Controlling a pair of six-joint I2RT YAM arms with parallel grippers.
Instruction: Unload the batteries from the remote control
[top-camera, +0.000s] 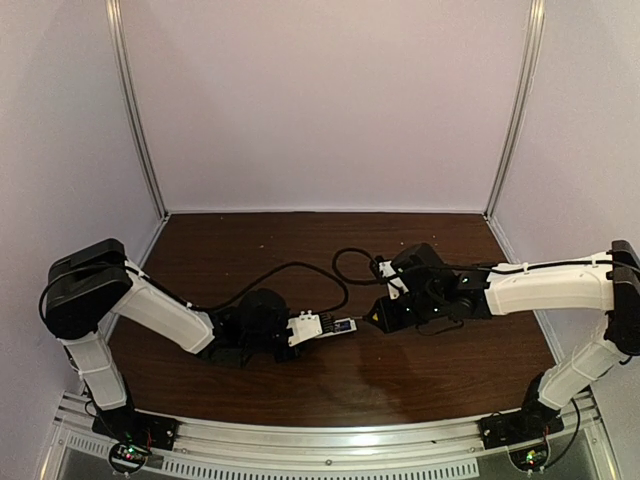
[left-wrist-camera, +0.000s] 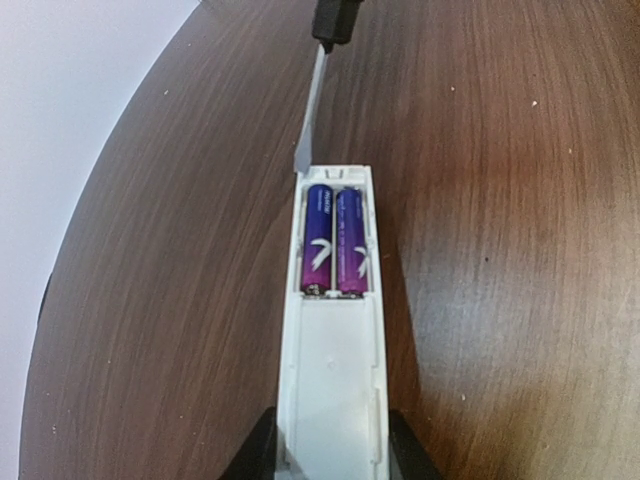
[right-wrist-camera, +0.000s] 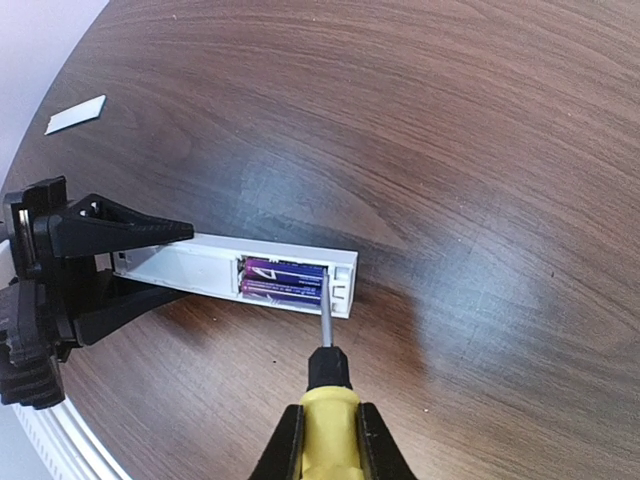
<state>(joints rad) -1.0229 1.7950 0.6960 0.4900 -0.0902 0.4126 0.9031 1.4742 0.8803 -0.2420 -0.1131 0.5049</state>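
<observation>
The remote control (left-wrist-camera: 335, 370) is a slim white bar held level just above the table, and my left gripper (left-wrist-camera: 330, 465) is shut on its near end. Its compartment lies uncovered, with two blue-purple batteries (left-wrist-camera: 334, 240) side by side inside. My right gripper (right-wrist-camera: 328, 440) is shut on the yellow handle of a screwdriver (right-wrist-camera: 330, 400). The blade tip hovers just over the remote control's (right-wrist-camera: 200, 268) free end. From above, the left gripper (top-camera: 300, 332) and right gripper (top-camera: 385, 315) face each other across the remote control (top-camera: 322, 326).
A thin flat white cover strip (right-wrist-camera: 76, 114) lies on the dark wooden table (top-camera: 300, 390), away from the remote. A black cable (top-camera: 340, 265) loops over the table behind the grippers. White walls close in the back and both sides.
</observation>
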